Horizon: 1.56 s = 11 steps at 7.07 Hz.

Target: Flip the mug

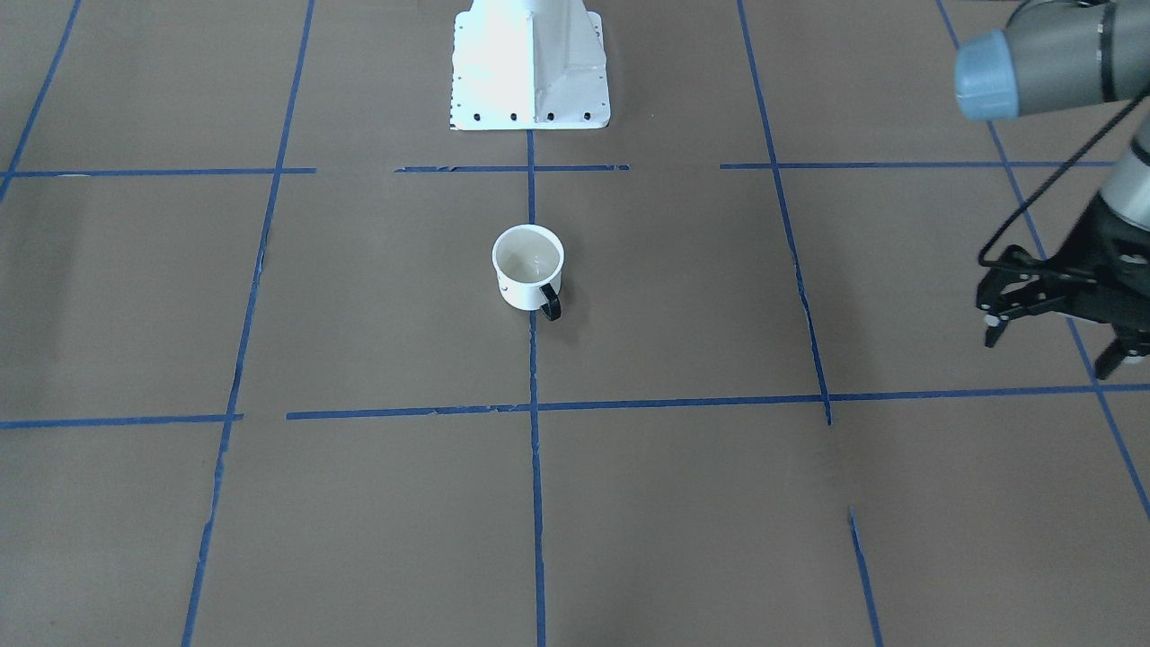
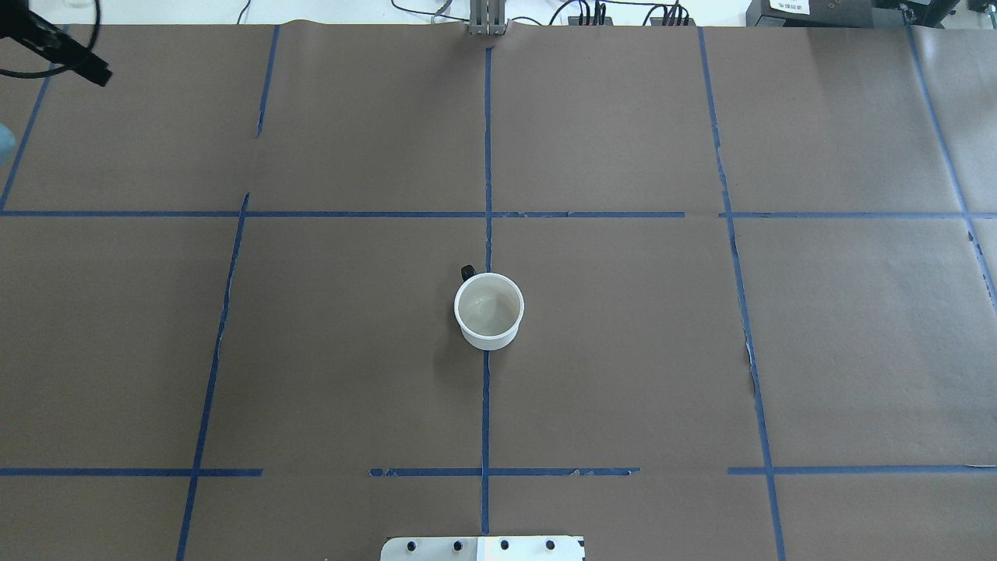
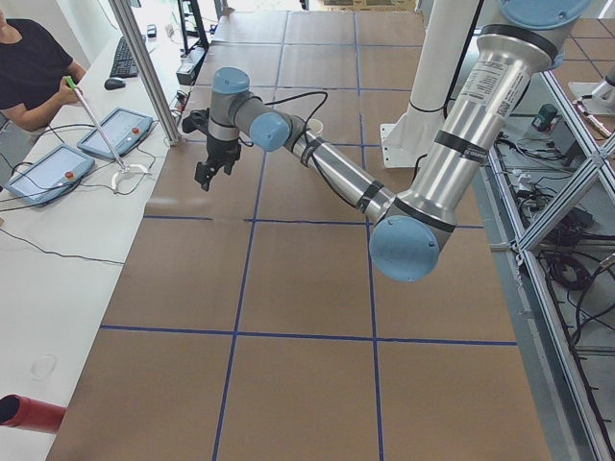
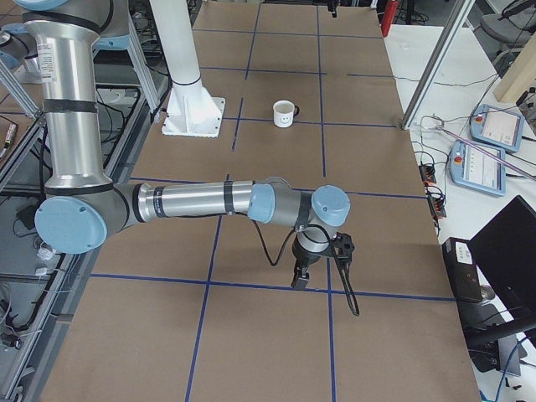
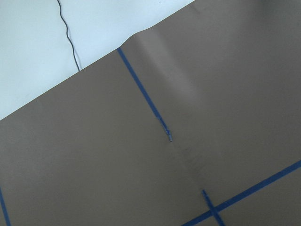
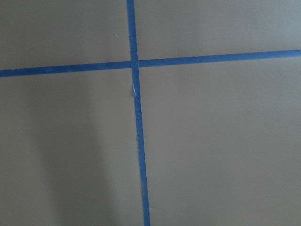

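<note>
The mug is small and white with a black handle. It stands upright, opening up, on the brown paper at the table's centre. It also shows in the overhead view and in the exterior right view, where its black handle is visible. My left gripper is open and empty, hovering far from the mug towards the table's left end; it also shows in the overhead view. My right gripper shows only in the exterior right view, low over the table's right end. I cannot tell whether it is open or shut.
The white robot base plate stands behind the mug. Blue tape lines grid the brown paper. An operator and tablets are at a side table past the left end. Pendants lie past the right end.
</note>
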Tool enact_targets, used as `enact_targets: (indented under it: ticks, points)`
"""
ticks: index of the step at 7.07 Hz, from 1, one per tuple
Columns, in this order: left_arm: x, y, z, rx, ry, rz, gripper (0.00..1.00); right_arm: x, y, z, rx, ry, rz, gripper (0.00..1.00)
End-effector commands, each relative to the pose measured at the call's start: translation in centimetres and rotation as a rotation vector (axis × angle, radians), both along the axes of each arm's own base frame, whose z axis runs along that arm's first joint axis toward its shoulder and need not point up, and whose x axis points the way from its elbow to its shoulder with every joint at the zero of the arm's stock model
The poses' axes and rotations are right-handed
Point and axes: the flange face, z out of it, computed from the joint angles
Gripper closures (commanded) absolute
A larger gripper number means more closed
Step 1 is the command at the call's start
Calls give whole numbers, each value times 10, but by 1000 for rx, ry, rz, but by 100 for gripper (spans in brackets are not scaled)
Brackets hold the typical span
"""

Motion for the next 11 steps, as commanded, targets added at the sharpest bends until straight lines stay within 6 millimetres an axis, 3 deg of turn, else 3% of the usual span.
enact_targets:
  ticks: [1, 2, 3, 4, 5, 7, 11]
  points:
    - [-90, 28, 121, -226, 148, -14, 0, 0, 0, 0, 0, 0, 0, 0]
    - [-135, 43, 163, -250, 127, -49, 0, 0, 0, 0, 0, 0, 0, 0]
    - [-183, 61, 217, -279, 107, -65, 0, 0, 0, 0, 0, 0, 0, 0]
    - [-200, 76, 257, -322, 103, -66, 0, 0, 0, 0, 0, 0, 0, 0]
    - [-199, 98, 285, -378, 106, -71, 0, 0, 0, 0, 0, 0, 0, 0]
    - [-198, 108, 300, -418, 108, -75, 0, 0, 0, 0, 0, 0, 0, 0]
    - [-196, 107, 293, -404, 109, -72, 0, 0, 0, 0, 0, 0, 0, 0]
